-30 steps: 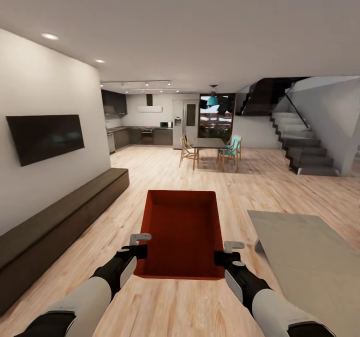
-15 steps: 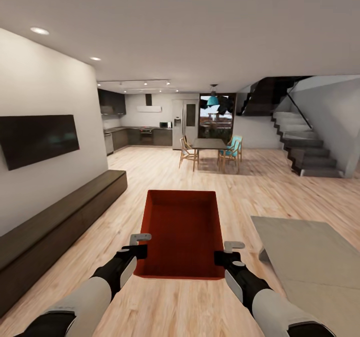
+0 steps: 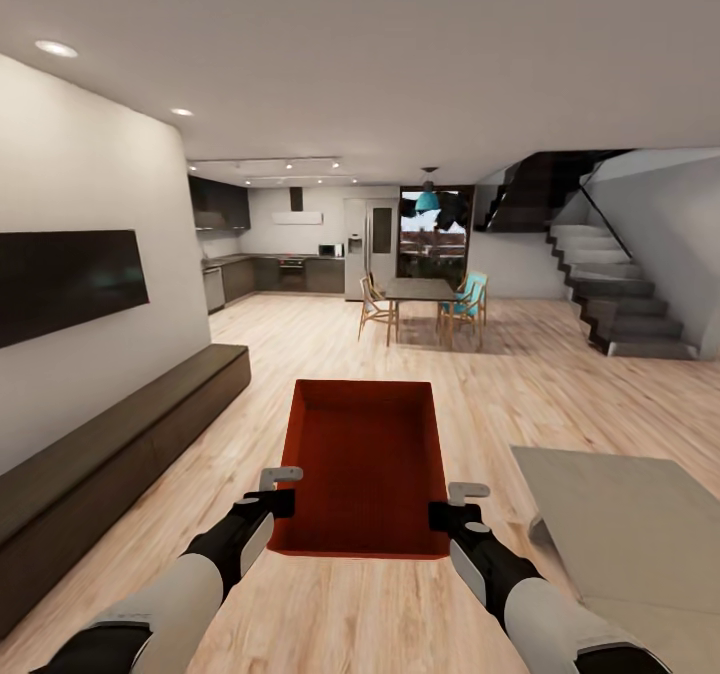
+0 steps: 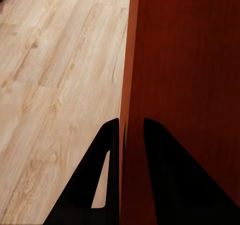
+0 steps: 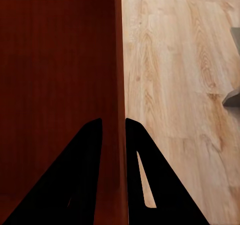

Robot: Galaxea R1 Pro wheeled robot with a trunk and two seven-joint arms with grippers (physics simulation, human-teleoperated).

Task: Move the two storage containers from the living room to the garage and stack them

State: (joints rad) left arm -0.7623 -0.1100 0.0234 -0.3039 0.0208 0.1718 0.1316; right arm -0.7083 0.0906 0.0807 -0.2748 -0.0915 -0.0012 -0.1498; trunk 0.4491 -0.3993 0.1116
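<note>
Storage container between cabinet and low table

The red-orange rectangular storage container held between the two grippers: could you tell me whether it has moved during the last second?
Yes: the red-orange rectangular storage container has travelled forward with the robot, drawing nearer the long low dark cabinet.

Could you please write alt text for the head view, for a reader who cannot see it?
Both grippers, left and right, hold a red-orange storage container by its side walls above a light wood floor. A low dark cabinet runs along the left wall.
</note>
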